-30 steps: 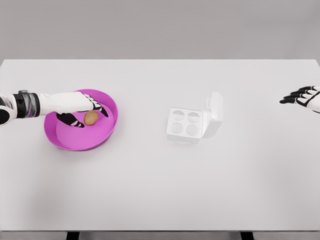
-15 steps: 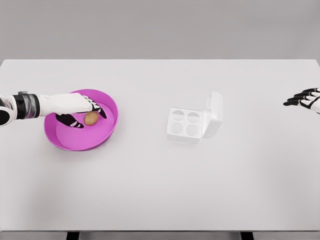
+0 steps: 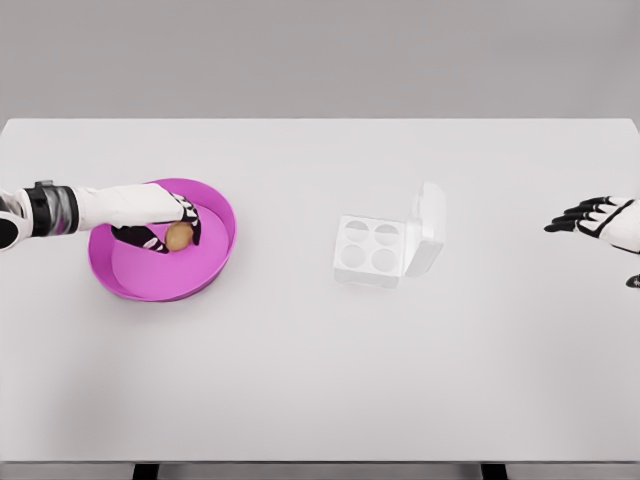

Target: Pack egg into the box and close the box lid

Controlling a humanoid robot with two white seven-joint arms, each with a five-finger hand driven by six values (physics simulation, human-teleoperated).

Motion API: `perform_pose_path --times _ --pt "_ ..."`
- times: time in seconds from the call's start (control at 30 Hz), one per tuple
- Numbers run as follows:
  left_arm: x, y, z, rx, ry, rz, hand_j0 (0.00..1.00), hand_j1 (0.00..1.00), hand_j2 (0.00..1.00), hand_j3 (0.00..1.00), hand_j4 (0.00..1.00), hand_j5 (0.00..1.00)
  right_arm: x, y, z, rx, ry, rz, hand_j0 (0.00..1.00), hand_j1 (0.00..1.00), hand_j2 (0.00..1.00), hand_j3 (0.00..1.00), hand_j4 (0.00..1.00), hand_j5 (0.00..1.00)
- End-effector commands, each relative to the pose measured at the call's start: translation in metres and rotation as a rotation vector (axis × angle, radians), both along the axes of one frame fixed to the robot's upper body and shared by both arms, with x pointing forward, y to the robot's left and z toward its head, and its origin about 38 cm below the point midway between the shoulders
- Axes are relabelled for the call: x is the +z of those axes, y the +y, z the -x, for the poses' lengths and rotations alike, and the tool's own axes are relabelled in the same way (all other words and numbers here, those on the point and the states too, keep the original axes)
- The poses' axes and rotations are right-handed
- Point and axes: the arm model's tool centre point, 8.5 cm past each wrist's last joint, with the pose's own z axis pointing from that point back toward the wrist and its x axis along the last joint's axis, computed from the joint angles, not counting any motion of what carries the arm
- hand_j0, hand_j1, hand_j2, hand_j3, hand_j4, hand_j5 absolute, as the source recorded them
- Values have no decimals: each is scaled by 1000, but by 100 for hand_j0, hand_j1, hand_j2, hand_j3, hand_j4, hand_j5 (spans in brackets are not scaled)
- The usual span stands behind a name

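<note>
At the far left you see your left arm reaching in across the white table [image 3: 320,380], its left hand [image 3: 160,225] inside the magenta bowl [image 3: 215,265]. The dark fingers [image 3: 190,222] curl over the top and the thumb comes in from below, so the hand closes around the brown egg [image 3: 179,236], which sits in the bowl near its middle, a little to the right; you cannot tell whether the egg is lifted off the bowl's floor or resting on it.

Moving toward the middle, well apart from the bowl, you find the white egg box [image 3: 368,250] with its four round cups showing and nothing in them. Its lid [image 3: 428,228] stands raised on the box's right side, tilted back and open.

At the right edge, your right hand [image 3: 600,217] hovers above the table, well clear of the box, fingers spread and relaxed, pointing left, holding nothing
</note>
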Motion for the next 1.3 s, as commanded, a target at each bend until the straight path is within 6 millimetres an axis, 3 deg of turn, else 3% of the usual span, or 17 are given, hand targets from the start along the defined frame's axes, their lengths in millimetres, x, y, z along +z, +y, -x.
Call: perform_pose_path --times 0.0,0.17,0.3,0.37,0.5,0.63,0.7,0.77,0.8,1.27 --pt "3 -1 0 0 -4 13 46 46 46 46 46 46 -7 18 4 53 22 -6 100 100 100 100 100 100" --pt "13 -7 1 -18 -28 33 46 46 46 46 46 46 -20 53 14 163 49 -6 100 100 100 100 100 100" --pt "23 -9 1 -21 -59 53 46 46 46 46 46 46 -33 75 1 201 24 34 100 100 100 100 100 100" --pt "25 -9 1 -22 -62 58 46 46 46 46 46 46 -44 53 -21 116 54 31 100 100 100 100 100 100" --pt "41 -17 2 -47 -106 78 46 46 46 46 46 46 -50 25 -40 7 67 12 100 100 100 100 100 100" --pt "50 -24 5 -73 -133 89 46 46 46 46 46 46 -57 13 -60 -69 62 -4 100 100 100 100 100 100" --pt "56 -30 7 -93 -150 94 46 46 46 46 46 46 -50 25 -56 -23 42 3 100 100 100 100 100 100" --pt "61 -36 10 -111 -160 106 46 46 46 46 46 46 -38 65 -36 116 3 10 100 100 100 100 100 100" --pt "60 -39 10 -117 -159 113 45 45 45 45 45 45 -37 69 -29 141 3 18 100 100 100 100 100 100" --pt "58 -101 7 -192 -166 255 45 45 45 45 45 45 -39 69 -30 136 7 10 100 100 100 100 100 100"
